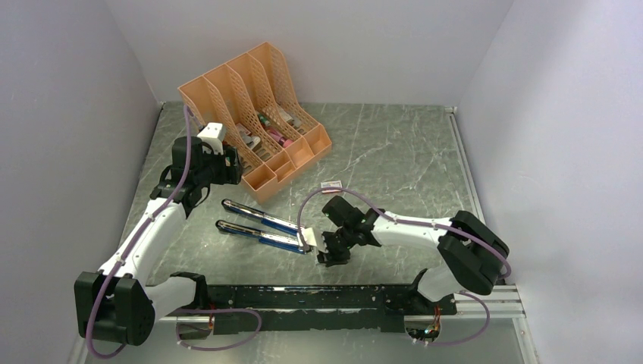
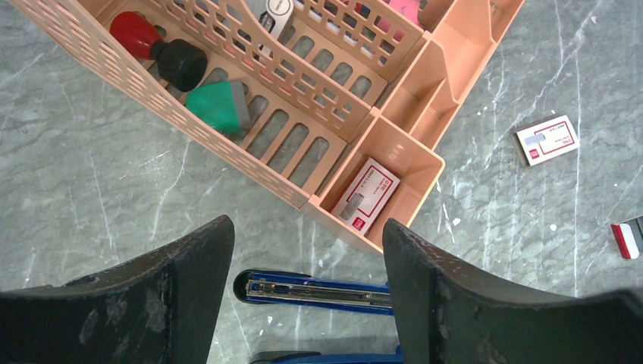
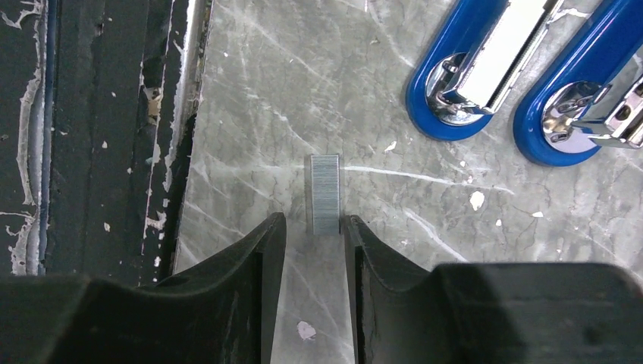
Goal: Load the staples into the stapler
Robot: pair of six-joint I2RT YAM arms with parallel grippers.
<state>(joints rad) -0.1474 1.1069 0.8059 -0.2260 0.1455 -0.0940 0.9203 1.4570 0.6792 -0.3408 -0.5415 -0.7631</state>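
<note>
While the right gripper (image 3: 315, 221) stands low over the table (image 3: 250, 114), one strip of staples (image 3: 325, 193) lies flat on the surface with its near end between the two fingertips and the rest projecting ahead of them. The jaws are narrowly parted. One finger (image 3: 356, 250) is at the edge of the strip, and a sliver of table shows between the strip and the other finger, so the strip is not clamped.

Ahead of this gripper, toward the right of its wrist view, lie two staplers (image 3: 485, 64), opened out. The two blue staplers lie side by side, with two rounded chrome-fitted ends nearest the staples but clear of them. A black rail (image 3: 98, 136) runs beside the gripper on the opposite side.

The left gripper (image 2: 307, 226) hovers with its jaws spread wide and nothing between them. Directly below its fingertips is the far end of one stapler. Ahead of it stands one orange organiser (image 2: 91, 57) with four slots. Two white-and-red boxes are visible: one (image 2: 366, 195) in the nearest end compartment and one (image 2: 544, 140) on the table, ahead and to the side.
</note>
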